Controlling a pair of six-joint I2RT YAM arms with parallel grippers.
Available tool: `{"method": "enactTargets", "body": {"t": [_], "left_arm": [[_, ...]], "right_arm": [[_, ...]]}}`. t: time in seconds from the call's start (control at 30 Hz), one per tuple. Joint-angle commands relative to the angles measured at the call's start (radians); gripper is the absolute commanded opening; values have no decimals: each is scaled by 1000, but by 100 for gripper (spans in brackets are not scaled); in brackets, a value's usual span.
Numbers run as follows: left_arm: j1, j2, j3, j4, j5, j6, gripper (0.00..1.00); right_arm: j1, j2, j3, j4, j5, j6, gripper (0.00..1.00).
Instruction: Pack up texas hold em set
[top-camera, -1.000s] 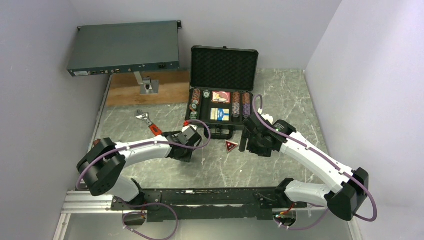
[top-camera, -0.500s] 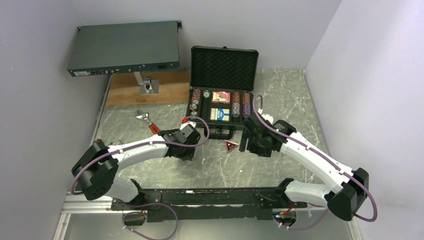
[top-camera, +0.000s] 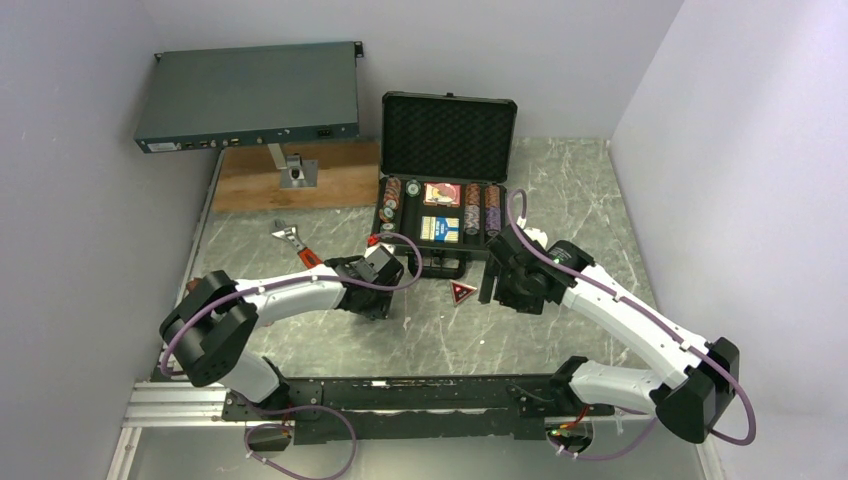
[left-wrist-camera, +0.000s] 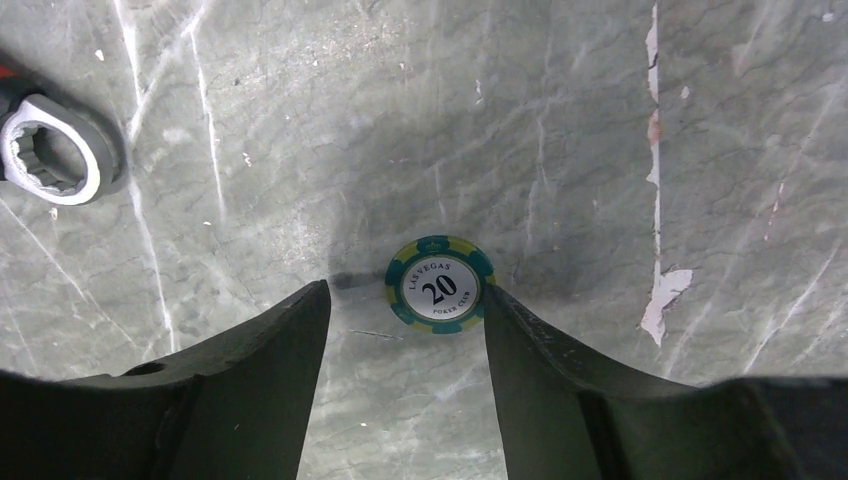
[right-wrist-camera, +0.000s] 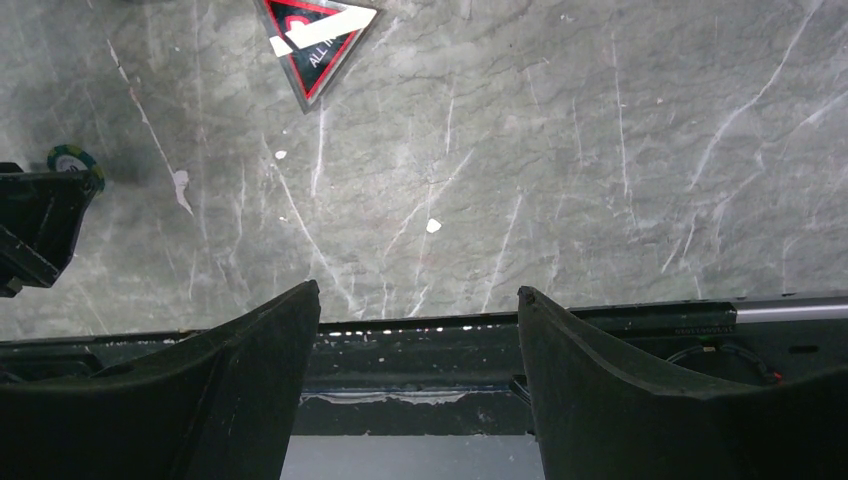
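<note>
Plainly, the left gripper (left-wrist-camera: 405, 290) gapes around a flat-lying green chip (left-wrist-camera: 439, 285); the right gripper (right-wrist-camera: 417, 290) gapes too, just right of the red token (right-wrist-camera: 315, 40).

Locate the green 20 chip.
In the left wrist view the chip lies flat on the table between the left pincer's open fingers, beside the image-right one; the wrench lies up-left.

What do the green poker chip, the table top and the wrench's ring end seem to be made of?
Poker chip: probably plastic or clay composite, matte, teal and yellow edge stripes, smooth printed label reading 20.
Table top: looks like grey marble with white veins, smooth; may be printed laminate.
Wrench ring end: metal, satin silver with bright highlights.
</note>
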Motion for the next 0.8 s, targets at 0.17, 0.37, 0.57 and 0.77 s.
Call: {"method": "enactTargets", "body": {"t": [0.17, 0.37, 0.57, 0.77], "left_arm": [[1, -30, 15, 21, 23, 7, 66], [-8, -49, 26, 21, 20, 14, 67], [-33, -54, 42, 9, 0, 18, 68], [-32, 4, 43, 15, 1, 15, 66]], "right_arm": [[-1, -21, 3, -7, 8, 12, 75], [-2, -22, -3, -2, 2, 12, 75], [-1, -24, -6, -4, 2, 10, 75], [-2, -11, 8, -7, 1, -1, 75]]}}
